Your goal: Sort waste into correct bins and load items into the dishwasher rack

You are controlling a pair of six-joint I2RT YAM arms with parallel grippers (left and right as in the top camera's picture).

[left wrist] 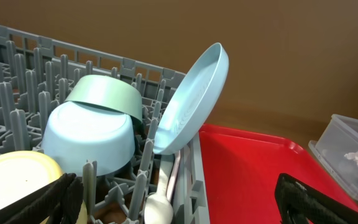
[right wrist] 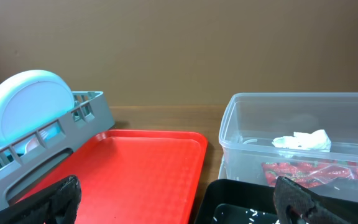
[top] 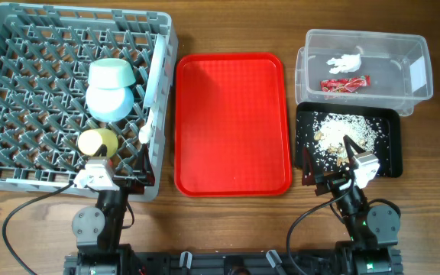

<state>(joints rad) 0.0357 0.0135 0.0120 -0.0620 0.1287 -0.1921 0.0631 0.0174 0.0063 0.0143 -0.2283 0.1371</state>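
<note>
The grey dishwasher rack (top: 21, 92) holds two pale green-blue bowls (top: 111, 76) (top: 109, 101), a yellow cup (top: 98, 142), a pale-blue plate on edge (top: 154, 80) and a white spoon (top: 145, 133). In the left wrist view the bowls (left wrist: 92, 134), the plate (left wrist: 191, 96), the cup (left wrist: 14, 180) and the spoon (left wrist: 160, 202) show. The clear tub (top: 418, 72) holds the white tissue (top: 344, 63) and the red wrapper (top: 344, 84). The black tray (top: 392, 156) holds food crumbs (top: 342, 131). My left gripper (top: 117, 182) and right gripper (top: 333, 174) are open and empty at the front.
An empty red serving tray (top: 231, 122) lies between the rack and the bins. It also shows in the left wrist view (left wrist: 247, 174) and in the right wrist view (right wrist: 135, 168), where the tub (right wrist: 235, 137) stands to its right.
</note>
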